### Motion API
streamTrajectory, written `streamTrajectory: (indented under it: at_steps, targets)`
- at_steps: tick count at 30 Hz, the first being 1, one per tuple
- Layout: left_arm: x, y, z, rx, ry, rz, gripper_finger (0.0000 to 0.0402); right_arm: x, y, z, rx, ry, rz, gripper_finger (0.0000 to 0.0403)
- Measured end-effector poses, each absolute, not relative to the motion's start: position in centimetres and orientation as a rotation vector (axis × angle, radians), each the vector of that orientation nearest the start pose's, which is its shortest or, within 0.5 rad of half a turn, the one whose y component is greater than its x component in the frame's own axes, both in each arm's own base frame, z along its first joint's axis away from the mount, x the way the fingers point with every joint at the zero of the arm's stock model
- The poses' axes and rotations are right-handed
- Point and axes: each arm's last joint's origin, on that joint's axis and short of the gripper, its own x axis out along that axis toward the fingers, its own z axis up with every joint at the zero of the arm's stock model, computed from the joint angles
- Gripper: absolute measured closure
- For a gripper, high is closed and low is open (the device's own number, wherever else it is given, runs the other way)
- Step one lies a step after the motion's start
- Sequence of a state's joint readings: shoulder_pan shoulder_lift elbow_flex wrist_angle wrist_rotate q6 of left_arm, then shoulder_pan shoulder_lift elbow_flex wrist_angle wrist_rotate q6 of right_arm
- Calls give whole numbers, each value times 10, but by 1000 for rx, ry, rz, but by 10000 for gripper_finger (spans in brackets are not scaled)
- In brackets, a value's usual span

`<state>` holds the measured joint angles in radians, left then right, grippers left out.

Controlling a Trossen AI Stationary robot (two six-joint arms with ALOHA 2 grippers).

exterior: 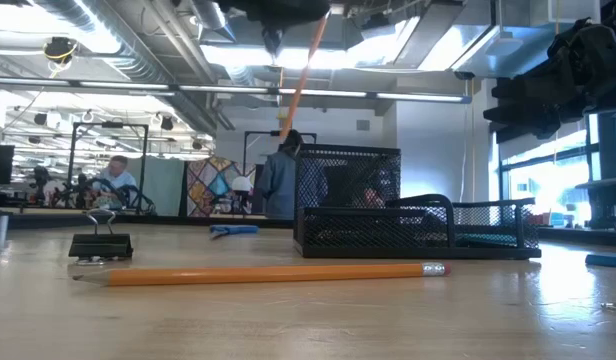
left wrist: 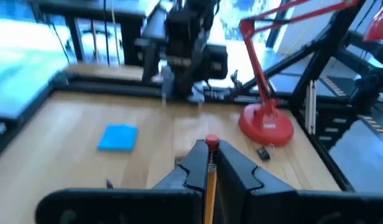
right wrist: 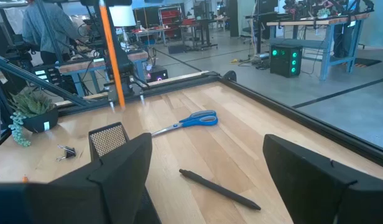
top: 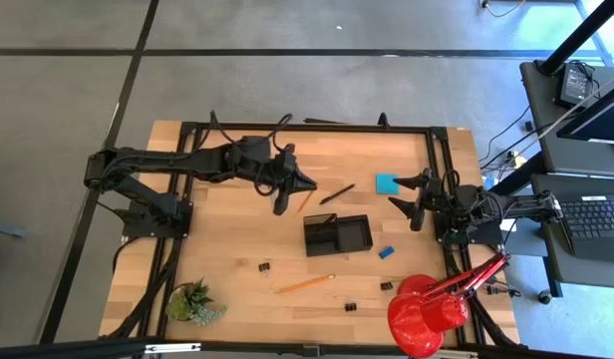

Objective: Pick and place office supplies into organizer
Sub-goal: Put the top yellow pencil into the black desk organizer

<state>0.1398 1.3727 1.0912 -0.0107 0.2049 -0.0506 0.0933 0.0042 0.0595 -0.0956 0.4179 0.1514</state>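
Note:
An orange pencil [top: 305,199] hangs lifted above the table's middle, and my left gripper [top: 305,187] is shut on it. A second orange pencil [top: 305,284] lies flat on the table near the front. The black organizer [top: 337,235] stands on the table just right of the held pencil. A black pen [top: 337,193], a blue note pad [top: 387,183] and a small blue eraser [top: 387,252] lie around it. Blue-handled scissors [right wrist: 191,120] lie beyond the pen. My right gripper [top: 409,196] waits open at the right edge, holding nothing. My left gripper pinches the orange pencil's shaft just below its eraser end [left wrist: 211,155] between its two fingers. The fingers [left wrist: 238,165] come roughly level from the table's left and lie across the pencil. The pencil hangs below them, slightly tilted, its lower end [right wrist: 119,99] clear of the table.
Small black binder clips [top: 265,267] [top: 386,285] [top: 352,304] are scattered along the front. A green plant [top: 194,302] stands at the front left and a red desk lamp [top: 427,311] at the front right. A black frame [top: 307,127] edges the table.

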Motion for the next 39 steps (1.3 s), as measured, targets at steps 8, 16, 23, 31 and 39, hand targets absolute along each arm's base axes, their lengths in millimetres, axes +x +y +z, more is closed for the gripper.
streamTrajectory:
  at_steps: [8, 16, 23, 31, 39]
  targets:
    - [312, 38, 331, -41, 214, -67, 386, 92, -3, 174, 139, 15, -327, 92]
    - [315, 28, 336, -42, 157, -148, 386, 92, -3, 174, 137, 15, -327, 92]
    - [329, 25, 319, -82, 209, -163, 386, 92, -3, 174, 137, 14, -327, 92]
    - [345, 25, 300, -126, 240, -210, 386, 92, -3, 174, 140, 14, -327, 92]
    - [360, 27, 273, -148, 316, -203, 386, 92, -3, 174, 140, 14, -327, 92]
